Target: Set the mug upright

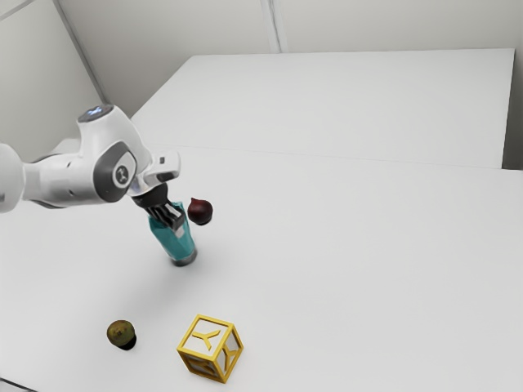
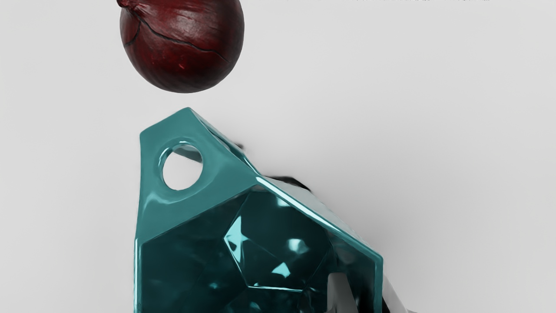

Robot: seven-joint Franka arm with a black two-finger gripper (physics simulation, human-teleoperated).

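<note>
In the exterior view my gripper reaches down to the teal mug, at the mouth end. The mug leans, its mouth toward the arm and its dark base low at the table; whether the base touches it I cannot tell. The wrist view looks into the open mouth of the faceted mug, with its holed handle pointing toward the red onion. One finger is inside the mouth and the other outside, so my gripper is shut on the mug's wall, the two fingers close together.
The dark red onion sits close beside the mug, near the handle, and the onion stands apart from it. Toward the exterior view's bottom are a small olive-brown round object and a yellow-and-white letter cube on the white table.
</note>
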